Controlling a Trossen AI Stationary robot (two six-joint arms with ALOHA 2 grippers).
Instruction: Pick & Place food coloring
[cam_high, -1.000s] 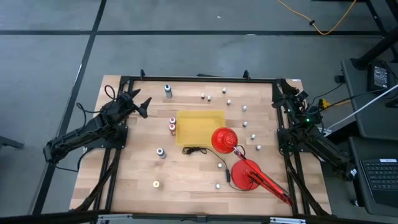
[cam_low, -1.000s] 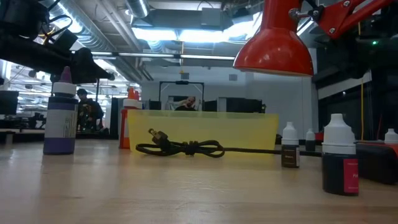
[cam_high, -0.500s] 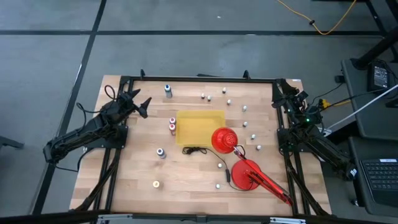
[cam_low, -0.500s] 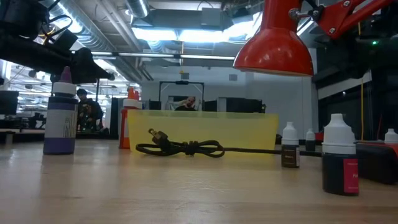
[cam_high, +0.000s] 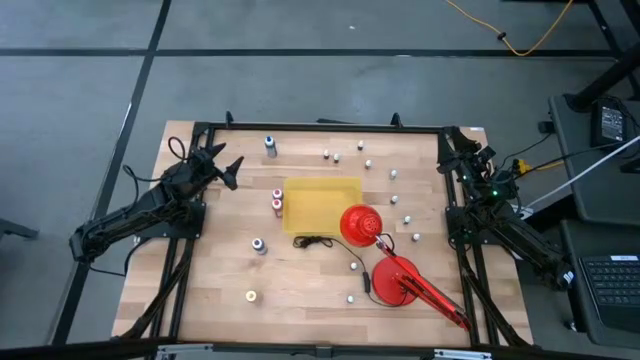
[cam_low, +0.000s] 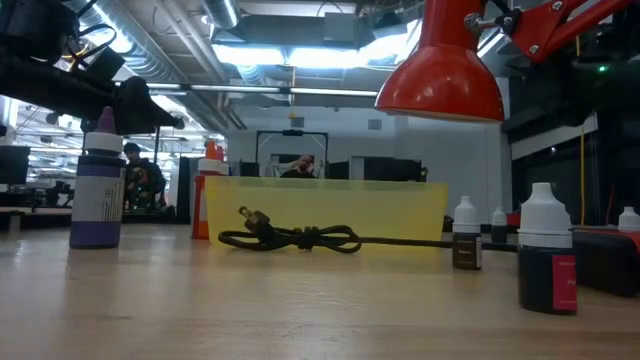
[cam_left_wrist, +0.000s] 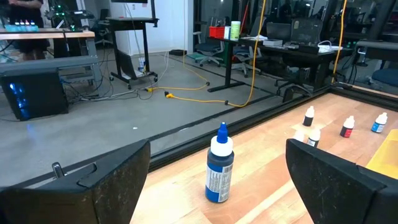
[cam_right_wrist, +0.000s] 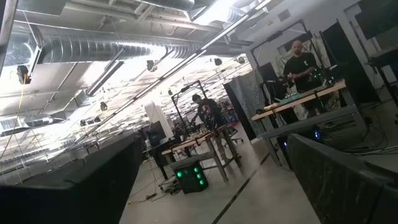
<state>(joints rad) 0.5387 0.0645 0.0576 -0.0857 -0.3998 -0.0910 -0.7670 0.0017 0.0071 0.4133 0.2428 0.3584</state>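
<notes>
The food coloring bottles stand upright on their bases, scattered over the wooden table. A blue-topped one (cam_high: 270, 146) (cam_left_wrist: 219, 165) is at the far left, and two red-topped ones (cam_high: 277, 200) are beside the yellow tray (cam_high: 322, 204). One more (cam_high: 258, 245) and a yellow-topped one (cam_high: 251, 296) stand nearer, with several white-capped ones (cam_high: 394, 200) to the right. My left gripper (cam_high: 225, 170) hovers open at the table's left, pointing at the blue-topped bottle from a distance. My right gripper (cam_high: 458, 150) is open at the far right corner, raised, with nothing between its fingers.
A red desk lamp has its shade (cam_high: 360, 224) over the tray's near right corner and its base (cam_high: 397, 281) toward the near right. A black cord with a plug (cam_high: 315, 242) lies in front of the tray. A black frame (cam_high: 320, 127) borders the table.
</notes>
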